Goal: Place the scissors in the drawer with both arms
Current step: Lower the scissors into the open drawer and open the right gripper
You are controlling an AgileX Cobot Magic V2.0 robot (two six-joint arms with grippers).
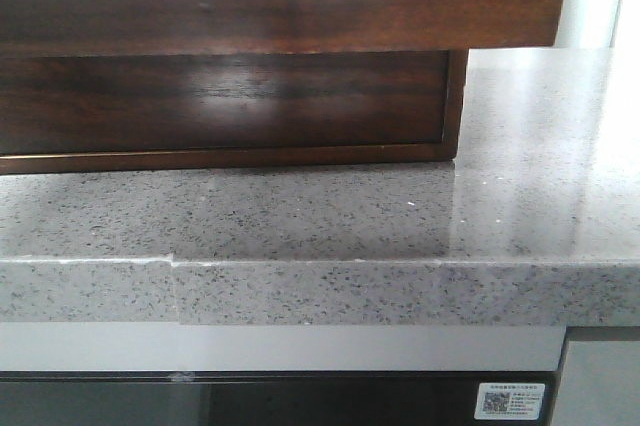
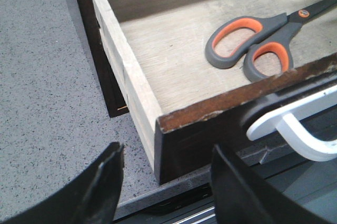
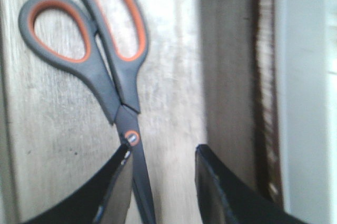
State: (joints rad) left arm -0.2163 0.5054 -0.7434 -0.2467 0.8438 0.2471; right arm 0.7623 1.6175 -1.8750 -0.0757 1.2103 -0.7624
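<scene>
Grey speckled counter (image 1: 520, 216) is seen across the front view, with a seam in its front edge and a labelled dark panel (image 1: 300, 401) below. On it a dark-brown cabinet (image 1: 220, 106) is set, and the glossy drawer (image 1: 300, 11) front is seen jutting forward above, its pale cutout along the top edge. No arm is caught in the front view. From the left wrist, the drawer (image 2: 221, 105) is shown pulled out, its worn front rim and pale side wall exposed; the scissors (image 2: 258, 40) are laid flat on the pale wooden floor, grey handles with orange lining nearest the front rim, blades pointed away. A white bracket (image 2: 300, 129) is noted outside the front. The left gripper (image 2: 166, 182) is held open and empty, just off the drawer's corner, over the counter. From the right wrist, the scissors (image 3: 100, 61) are seen closed, pivot marked orange. The right gripper (image 3: 160, 182) is spread open above the blades, nothing clasped; contact with the blade cannot be judged.
</scene>
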